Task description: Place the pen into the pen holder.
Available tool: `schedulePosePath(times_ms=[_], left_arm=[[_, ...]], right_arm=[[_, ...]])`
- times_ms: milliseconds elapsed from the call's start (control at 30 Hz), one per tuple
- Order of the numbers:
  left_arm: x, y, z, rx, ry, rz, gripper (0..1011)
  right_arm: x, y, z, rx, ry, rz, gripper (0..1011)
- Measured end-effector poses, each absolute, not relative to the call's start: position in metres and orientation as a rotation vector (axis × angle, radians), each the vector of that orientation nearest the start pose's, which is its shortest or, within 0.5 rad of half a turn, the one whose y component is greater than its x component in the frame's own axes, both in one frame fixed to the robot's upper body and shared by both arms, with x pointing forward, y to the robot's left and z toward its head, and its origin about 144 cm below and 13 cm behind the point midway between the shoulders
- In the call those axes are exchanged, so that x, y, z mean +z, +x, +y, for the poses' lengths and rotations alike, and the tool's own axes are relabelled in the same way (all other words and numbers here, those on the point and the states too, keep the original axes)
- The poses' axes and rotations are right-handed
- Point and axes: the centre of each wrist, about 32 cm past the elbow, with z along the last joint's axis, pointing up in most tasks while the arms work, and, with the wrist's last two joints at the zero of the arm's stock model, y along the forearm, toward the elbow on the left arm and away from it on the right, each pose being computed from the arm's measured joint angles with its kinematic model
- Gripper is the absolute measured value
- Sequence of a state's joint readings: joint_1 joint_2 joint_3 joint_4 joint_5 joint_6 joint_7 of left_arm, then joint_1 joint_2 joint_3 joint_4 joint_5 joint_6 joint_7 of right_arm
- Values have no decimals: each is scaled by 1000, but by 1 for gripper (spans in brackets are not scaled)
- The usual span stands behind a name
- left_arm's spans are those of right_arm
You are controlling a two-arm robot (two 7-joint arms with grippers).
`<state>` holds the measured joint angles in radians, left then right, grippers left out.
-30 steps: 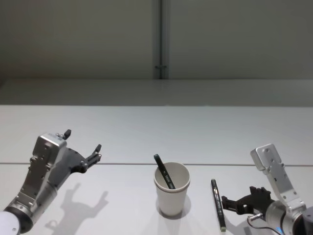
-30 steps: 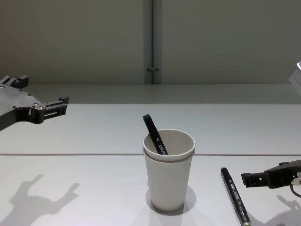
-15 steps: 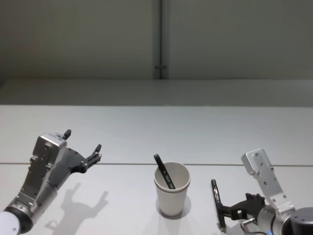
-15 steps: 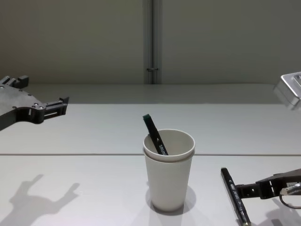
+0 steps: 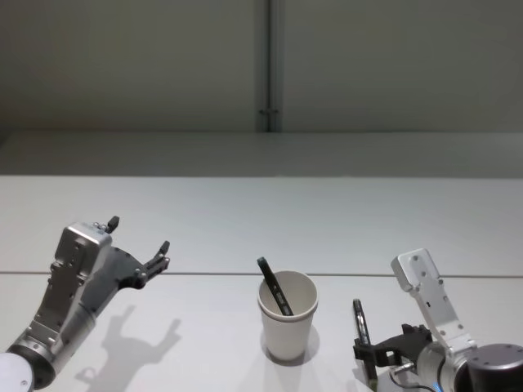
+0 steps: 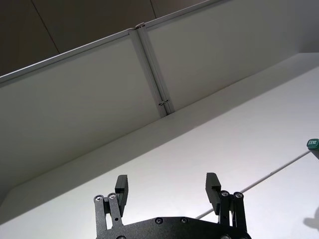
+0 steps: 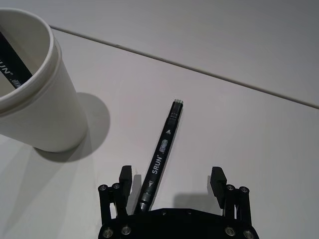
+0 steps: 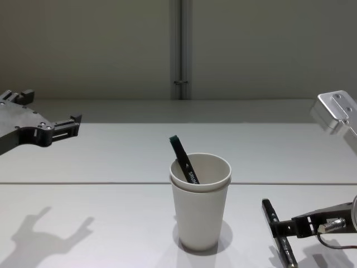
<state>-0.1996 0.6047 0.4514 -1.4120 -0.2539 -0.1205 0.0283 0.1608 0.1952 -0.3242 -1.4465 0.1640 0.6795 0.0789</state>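
The black marker pen (image 7: 160,154) lay flat on the smooth white worktop (image 5: 245,220), just beside the pen holder (image 7: 35,104) on the robot's right, not touching it. The right tool (image 7: 171,173) was spread wide and sat low over the pen's near end, one finger either side of the barrel, nothing pinched. The left tool (image 6: 167,179) was spread too, grasping nothing, parked up in the air well off to the left.

Handling-wise, I'd guess the pen was light and stiff, a slim round plastic barrel with a slick finish, so it could roll or squirt out of a sloppy pinch. I'd grab it across the barrel near the middle, around the white "SRUN" print.

The holder was an off-white tapered paper cup with a doubled rolled rim, matte and thin-walled. It probably tips easily. A second marker (image 8: 183,156) leaned inside it, its top poking above the rim.
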Motion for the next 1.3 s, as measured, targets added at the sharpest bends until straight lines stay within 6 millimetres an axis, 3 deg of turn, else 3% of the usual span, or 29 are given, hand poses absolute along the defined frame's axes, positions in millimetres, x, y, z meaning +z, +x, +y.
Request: schedulePosePath(times_ms=[1300], left_arm=[[1140,489,310,1248,304,-285,1002]], right_arm=[[1118,510,-170,-1195,-672,446,1001]])
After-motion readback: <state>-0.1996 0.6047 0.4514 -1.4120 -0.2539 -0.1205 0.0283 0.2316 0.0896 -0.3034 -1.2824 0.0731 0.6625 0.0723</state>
